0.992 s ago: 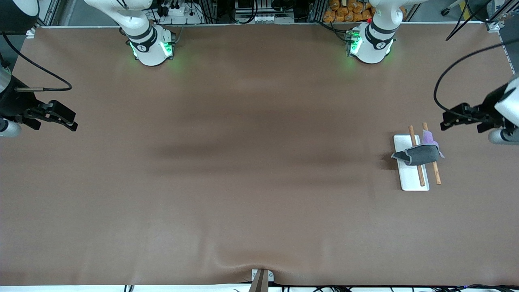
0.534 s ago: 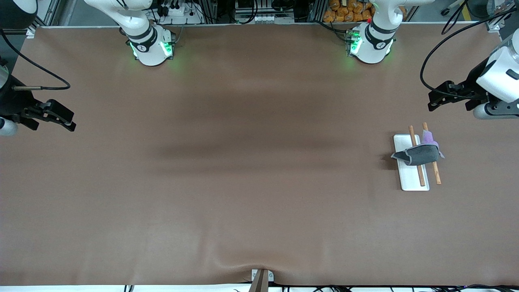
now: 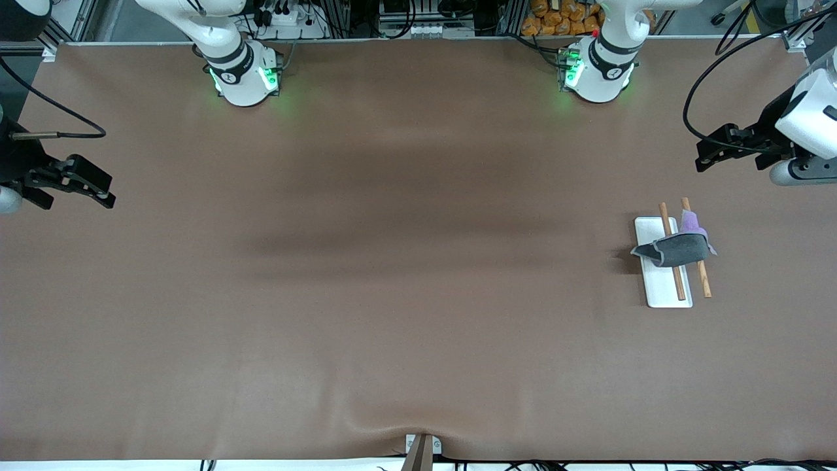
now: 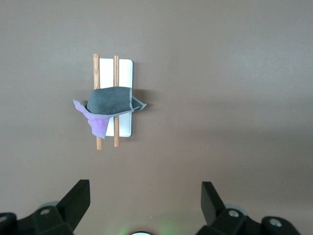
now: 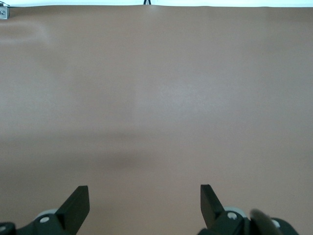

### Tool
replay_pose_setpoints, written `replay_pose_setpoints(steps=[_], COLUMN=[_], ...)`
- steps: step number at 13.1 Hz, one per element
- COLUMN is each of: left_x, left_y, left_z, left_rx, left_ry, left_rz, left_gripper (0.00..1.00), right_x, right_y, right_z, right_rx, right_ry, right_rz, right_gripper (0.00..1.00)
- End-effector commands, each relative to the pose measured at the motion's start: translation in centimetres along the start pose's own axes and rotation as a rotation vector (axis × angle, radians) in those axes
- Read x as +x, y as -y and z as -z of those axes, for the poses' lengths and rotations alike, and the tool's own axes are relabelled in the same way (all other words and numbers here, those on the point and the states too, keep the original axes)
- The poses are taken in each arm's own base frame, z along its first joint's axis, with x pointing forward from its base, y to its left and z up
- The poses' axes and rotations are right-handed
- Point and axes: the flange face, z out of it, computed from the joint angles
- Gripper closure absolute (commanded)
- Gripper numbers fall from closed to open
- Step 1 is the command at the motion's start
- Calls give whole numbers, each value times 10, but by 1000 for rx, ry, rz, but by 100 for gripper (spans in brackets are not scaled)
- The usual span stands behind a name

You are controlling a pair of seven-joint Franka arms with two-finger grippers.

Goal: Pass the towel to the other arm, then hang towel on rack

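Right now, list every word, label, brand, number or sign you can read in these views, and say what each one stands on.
None can be read.
Small dark marks on the white arm bases are too small to read.
The dark-grey towel with its purple reverse, the white rack with two brown wooden rods and the brown table bear no text.

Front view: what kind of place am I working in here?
Probably a robotics lab bench. Two white arm bases are bolted along one edge of a wide brown-covered table, with cables and framing past that edge. The only props are a small rack with a towel draped over it.
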Motion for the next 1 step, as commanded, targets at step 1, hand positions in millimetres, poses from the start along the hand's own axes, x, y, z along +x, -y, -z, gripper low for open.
replay_pose_setpoints(steps=[1], left_x=[-10], left_y=[8], left_z=[6], left_rx=[23], left_ry=[6], left_rz=[7], left_gripper=[0], right_x=[-4], right_y=[-4], right_z=[8], right_rx=[-9], right_ry=[-3], right_rz=[11], right_gripper=[0])
